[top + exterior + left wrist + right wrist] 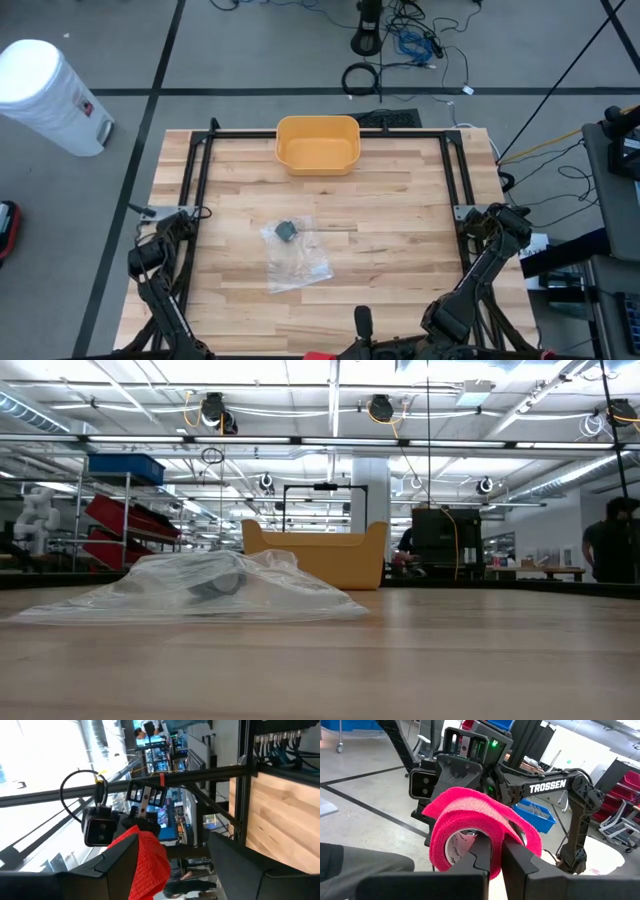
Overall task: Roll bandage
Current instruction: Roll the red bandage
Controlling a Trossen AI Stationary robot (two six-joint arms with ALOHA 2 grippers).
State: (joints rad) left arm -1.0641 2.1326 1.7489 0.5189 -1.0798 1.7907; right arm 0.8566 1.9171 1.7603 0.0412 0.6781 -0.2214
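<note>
- Clamping a pink bandage roll (470, 827), the right gripper (496, 855) has its fingers pressed onto the roll's wall, one of them passing through the hollow core, as the right wrist view shows
- Part of the pink band hangs loose from the roll in a wide loop over the fingers
- Beyond the roll in that view stands the other dark arm, marked TROSSEN, with a wrist camera (424, 782) facing this way
- The left gripper (172, 857) has its fingers apart; between them a red-pink piece of bandage (147, 865) shows, and whether it touches either finger cannot be told
- On the wooden table (400, 210) a clear plastic bag (295, 255) lies near the middle, with a small dark grey thing (286, 230) at the end nearer the yellow bin
- The yellow bin (317, 143) sits at the table's far edge, well apart from the bag
- Seen from the low view, the bag (200, 588) lies crumpled in front of the bin (315, 555)
- Both arms are folded back at the near corners of the table, left arm (160, 265) on one side of the bag, right arm (490, 260) on the other
- A white cylindrical bin (50, 95) stands on the floor off the table's far left corner
</note>
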